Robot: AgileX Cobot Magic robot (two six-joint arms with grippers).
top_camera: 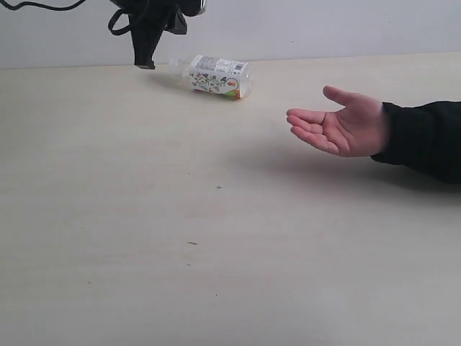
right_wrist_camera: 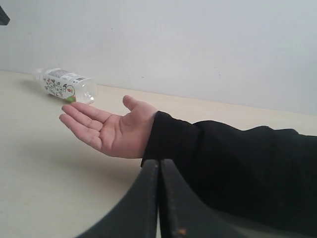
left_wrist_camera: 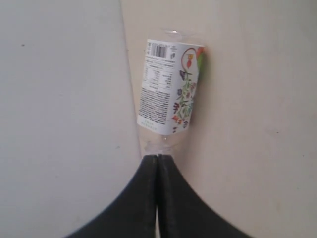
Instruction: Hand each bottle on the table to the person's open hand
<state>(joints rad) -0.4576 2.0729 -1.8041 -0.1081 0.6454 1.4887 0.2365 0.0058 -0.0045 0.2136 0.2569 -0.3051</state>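
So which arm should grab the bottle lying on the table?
Left. The left tool, shut, hangs just by the bottle; the right tool is over by the person's sleeve, farther off.

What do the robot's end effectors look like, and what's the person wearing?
The left end effector and right end effector are matte black, each two curved fingers tapering to narrow tips. Black cables loop near the left one. The person wears a black long sleeve.

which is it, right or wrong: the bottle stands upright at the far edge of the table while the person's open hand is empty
Wrong in one respect: the bottle lies on its side, not upright, as the exterior view shows. It is at the far edge of the table, and the person's open hand is empty.
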